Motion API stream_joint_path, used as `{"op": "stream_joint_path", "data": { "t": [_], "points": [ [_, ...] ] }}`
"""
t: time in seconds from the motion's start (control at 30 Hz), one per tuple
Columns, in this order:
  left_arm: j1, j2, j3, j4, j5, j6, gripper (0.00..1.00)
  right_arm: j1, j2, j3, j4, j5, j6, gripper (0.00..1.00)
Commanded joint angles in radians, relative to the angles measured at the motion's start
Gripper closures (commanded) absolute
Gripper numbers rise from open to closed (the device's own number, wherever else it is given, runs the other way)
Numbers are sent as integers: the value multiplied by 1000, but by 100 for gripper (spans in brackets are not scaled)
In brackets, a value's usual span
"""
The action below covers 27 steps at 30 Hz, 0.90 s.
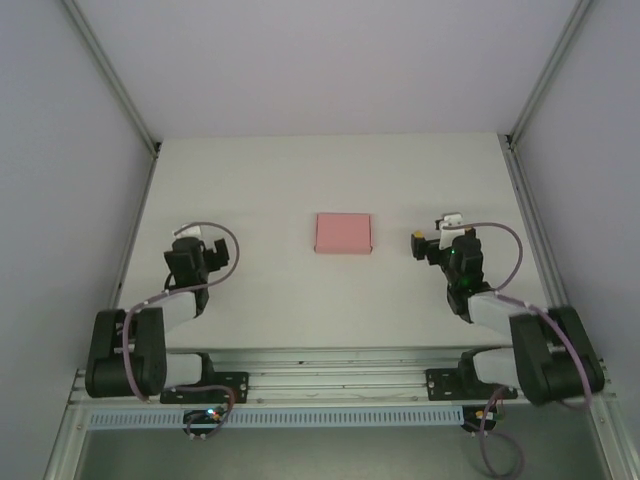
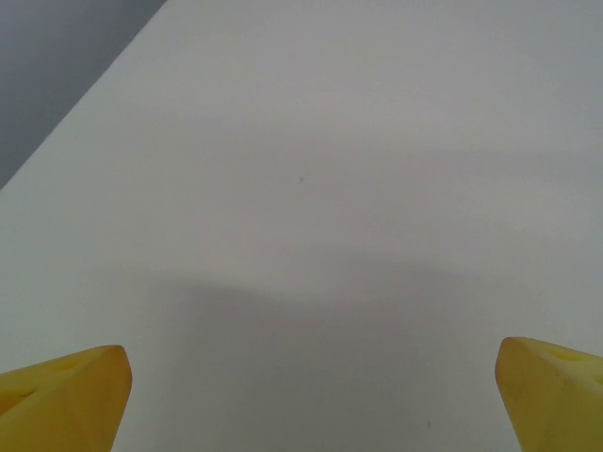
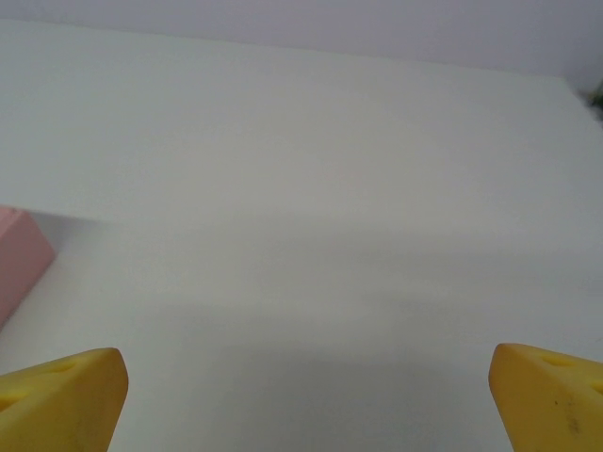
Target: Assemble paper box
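I see the paper box (image 1: 343, 233) as a small shallow rectangle lying flat on the counter (image 1: 300, 170) at the centre of the top view. My left fingers (image 2: 66, 400) and right fingers (image 3: 57, 400) are spread wide, gripping nothing.

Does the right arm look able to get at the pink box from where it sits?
Probably yes: the box lies on bare table just left of the right gripper, whose jaws stand wide open, with nothing between them.
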Motion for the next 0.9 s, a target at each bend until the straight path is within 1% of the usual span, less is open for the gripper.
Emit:
{"op": "stream_joint_path", "data": {
  "t": [0.0,0.03,0.07,0.1,0.13,0.17,0.2,0.23,0.27,0.3,0.33,0.37,0.4,0.47,0.57,0.87],
  "points": [
    [35,41,51,152,29,45,0,-21,191,7,306,-54,3,0],
    [39,49,56,157,30,48,0,-20,267,18,402,-50,-2,0],
    [39,65,43,200,26,61,0,-22,251,29,370,-24,15,0],
    [41,126,-2,348,27,63,0,-39,193,61,206,-37,42,0],
    [50,219,-47,515,43,58,0,-65,201,83,169,-86,53,0],
    [51,308,-73,712,40,95,0,-75,232,99,197,-96,64,0],
    [47,255,-89,658,64,90,0,-84,222,133,121,-85,76,1],
    [46,201,-82,551,57,67,0,-95,212,146,68,-102,82,0],
    [50,206,-68,530,44,59,0,-100,222,131,116,-111,87,0],
    [55,243,-55,565,51,73,0,-99,224,129,129,-101,90,0],
    [54,262,-46,588,63,89,0,-99,217,134,105,-96,91,0],
    [50,239,-35,527,72,83,0,-100,221,130,119,-95,90,0],
    [48,233,-30,502,61,76,0,-98,222,131,122,-96,89,0],
    [49,251,-40,556,61,90,0,-99,221,131,119,-95,88,0],
    [49,251,-42,560,62,91,0,-99,220,131,117,-96,87,0],
    [48,245,-21,512,62,89,0,-97,223,134,112,-95,85,0]
  ]
}}
